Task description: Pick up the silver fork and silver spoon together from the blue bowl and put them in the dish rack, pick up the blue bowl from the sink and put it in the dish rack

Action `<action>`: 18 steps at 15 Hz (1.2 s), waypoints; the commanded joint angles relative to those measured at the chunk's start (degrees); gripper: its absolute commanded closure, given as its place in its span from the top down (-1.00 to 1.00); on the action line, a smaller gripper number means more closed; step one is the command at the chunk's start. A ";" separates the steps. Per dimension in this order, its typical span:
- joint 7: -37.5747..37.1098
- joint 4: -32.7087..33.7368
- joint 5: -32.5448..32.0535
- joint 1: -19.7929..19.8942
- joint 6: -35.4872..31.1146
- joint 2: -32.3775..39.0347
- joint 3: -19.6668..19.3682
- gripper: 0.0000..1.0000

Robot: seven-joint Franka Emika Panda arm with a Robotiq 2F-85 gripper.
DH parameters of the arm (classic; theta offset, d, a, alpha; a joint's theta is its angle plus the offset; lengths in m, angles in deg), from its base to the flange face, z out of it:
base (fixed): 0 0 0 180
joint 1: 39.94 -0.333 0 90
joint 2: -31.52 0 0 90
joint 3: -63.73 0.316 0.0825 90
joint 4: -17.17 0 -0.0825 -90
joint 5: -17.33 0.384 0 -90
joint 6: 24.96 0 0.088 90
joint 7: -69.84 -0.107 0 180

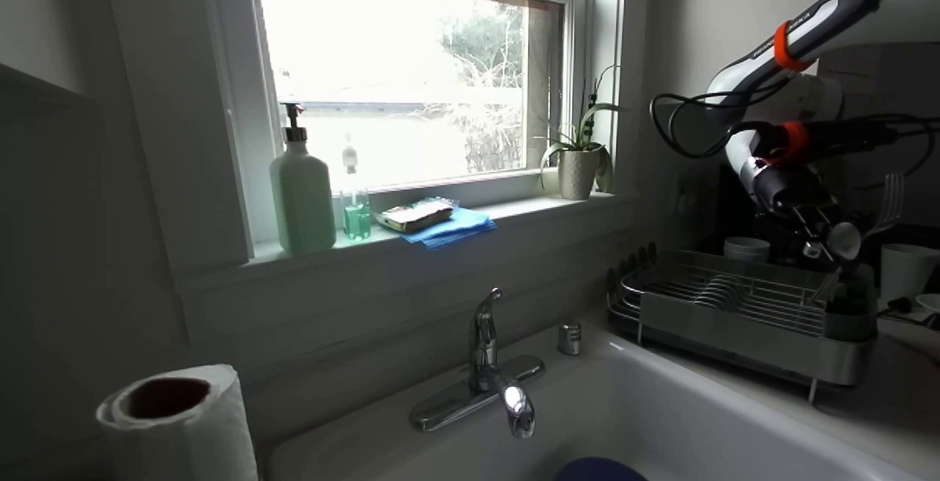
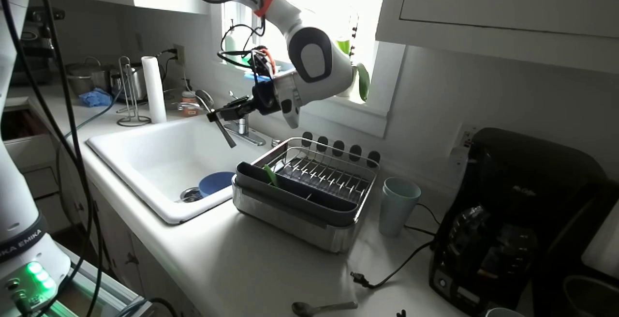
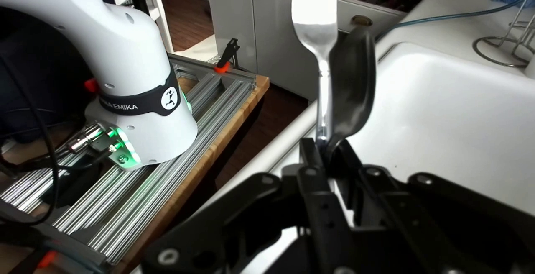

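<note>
My gripper [image 3: 328, 152] is shut on the silver fork [image 3: 315, 27] and silver spoon [image 3: 355, 85] together. Fork tines and spoon bowl point away from the jaws, side by side; the jaws hide where they are gripped. In an exterior view the gripper [image 2: 213, 115] is raised in the air, with the white sink [image 2: 140, 155] below and the dish rack [image 2: 290, 208] to its right. The blue bowl [image 2: 215, 183] rests in the sink near the drain, partly hidden by the sink's rim. Only the top of the blue bowl [image 1: 598, 470] shows in an exterior view.
A dark cutlery holder [image 2: 333, 205] with a green item [image 2: 271, 175] lines the rack's front side. The chrome faucet [image 1: 485, 349] rises behind the sink. Cups [image 2: 399, 205], a coffee maker [image 2: 503, 210] and another spoon [image 2: 324, 309] are on the counter.
</note>
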 commanded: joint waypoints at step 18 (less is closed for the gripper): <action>2.00 14.79 -3.25 7.96 7.91 12.71 -1.20 -0.93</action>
